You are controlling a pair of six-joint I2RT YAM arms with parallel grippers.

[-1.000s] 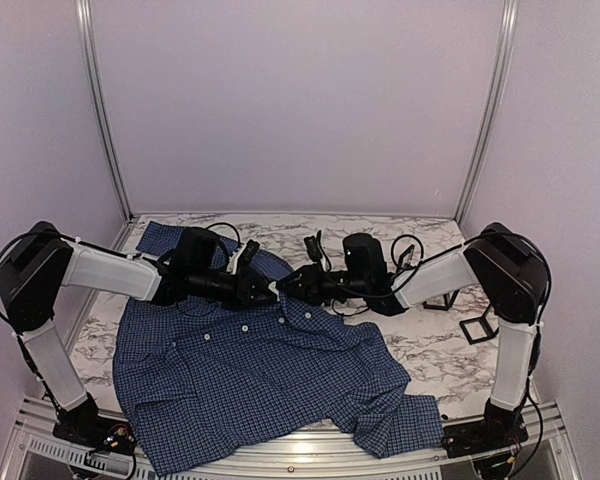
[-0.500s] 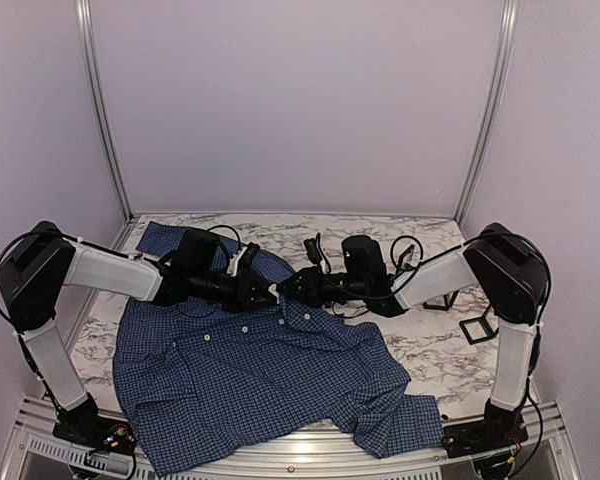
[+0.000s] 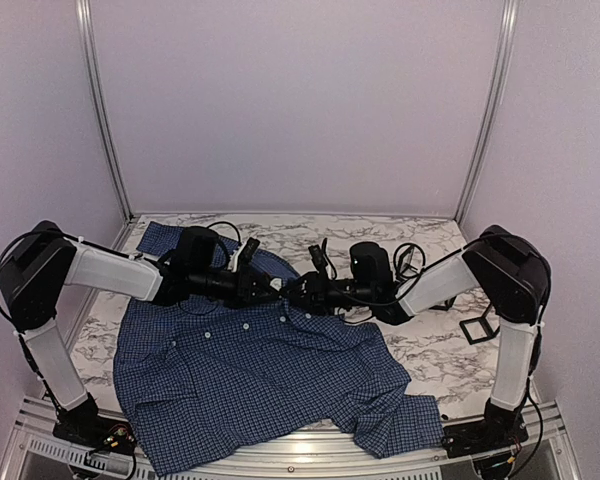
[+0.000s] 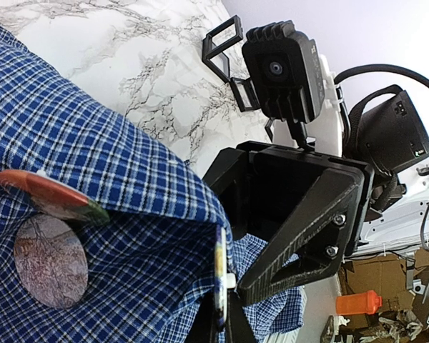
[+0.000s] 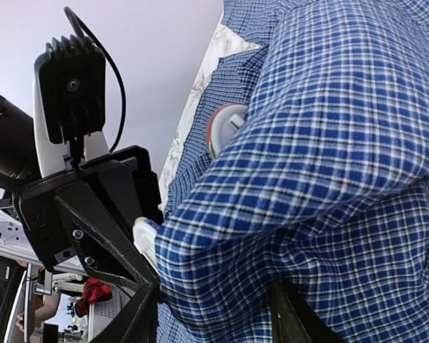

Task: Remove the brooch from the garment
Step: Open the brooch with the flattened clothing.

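The garment (image 3: 250,370) is a blue checked shirt spread over the marble table. Both grippers meet at a raised fold near its collar. My left gripper (image 3: 274,290) (image 4: 225,289) is shut on a thin bluish-yellow-edged brooch (image 4: 221,275) with a white back, at the fold's edge. My right gripper (image 3: 293,291) (image 5: 214,314) is open and straddles the fold (image 5: 329,143); one of its fingers (image 4: 300,243) touches the disc's white back. Another brooch (image 4: 46,196) (image 5: 225,127), orange-rimmed and pale, sits on the cloth apart from both grippers.
A round brooch with a picture of trees lies on the shirt just below the orange-rimmed one. Small black frames (image 3: 477,327) (image 4: 225,43) and cables (image 3: 410,255) lie on the table to the right. The shirt's hem hangs at the near edge (image 3: 280,460).
My right gripper's jaws have widened and its wrist has sunk a little toward the shirt. The left arm has stayed put.
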